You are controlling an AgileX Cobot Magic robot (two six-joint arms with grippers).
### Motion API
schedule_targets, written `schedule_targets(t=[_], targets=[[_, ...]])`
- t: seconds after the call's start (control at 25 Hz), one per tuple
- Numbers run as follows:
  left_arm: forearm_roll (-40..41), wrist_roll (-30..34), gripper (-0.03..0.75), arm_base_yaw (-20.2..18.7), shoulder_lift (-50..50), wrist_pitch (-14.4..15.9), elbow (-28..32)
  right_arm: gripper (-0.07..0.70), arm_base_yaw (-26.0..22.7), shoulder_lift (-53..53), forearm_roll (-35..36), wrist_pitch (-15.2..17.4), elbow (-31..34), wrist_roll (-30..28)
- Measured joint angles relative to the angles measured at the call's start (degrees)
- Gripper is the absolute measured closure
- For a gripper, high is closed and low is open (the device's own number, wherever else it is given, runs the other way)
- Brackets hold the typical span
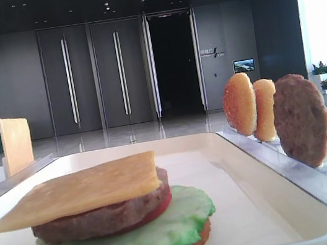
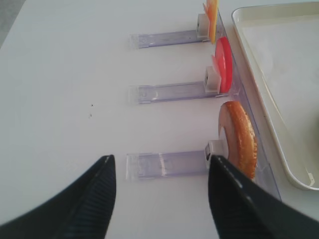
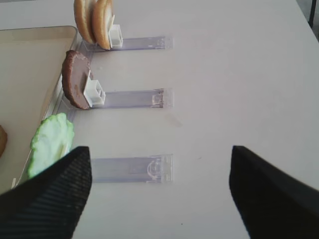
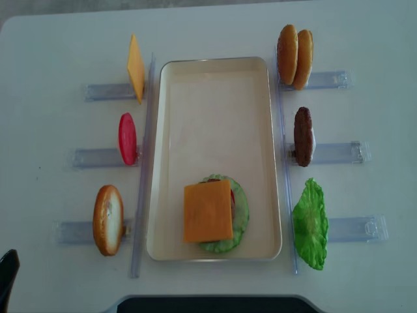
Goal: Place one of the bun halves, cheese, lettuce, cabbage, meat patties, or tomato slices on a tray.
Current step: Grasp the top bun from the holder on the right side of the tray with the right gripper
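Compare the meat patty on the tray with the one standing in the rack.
The meat patty on the tray lies flat inside the stack, cheese on top and tomato and lettuce beneath. The meat patty in the rack stands on edge, bare, right of the tray. Only the stacked one's rim shows; the racked one shows a full face. Both are dark brown, round, grainy.

The tray [image 4: 215,72] is looking like smooth cream plastic with a slight sheen, and the racks [image 3: 130,168] are looking like clear, glossy plastic sitting on a matt white desk [image 4: 58,189]. The lettuce [image 1: 133,241] is showing a bumpy, shiny surface, the meat patty [image 1: 300,119] is looking rough and grainy, and the cheese [image 1: 83,189] is coming across smooth and matt. The black fingers [image 3: 50,199] are showing a fine ribbed texture.
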Motion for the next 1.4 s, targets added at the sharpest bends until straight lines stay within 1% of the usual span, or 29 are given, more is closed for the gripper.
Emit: schedule_targets(t=[1.4], targets=[[0.0,0.0,0.265,0.0,0.0,0.0,0.0,0.09,0.0,0.0,0.0,0.0,0.0,0.0]])
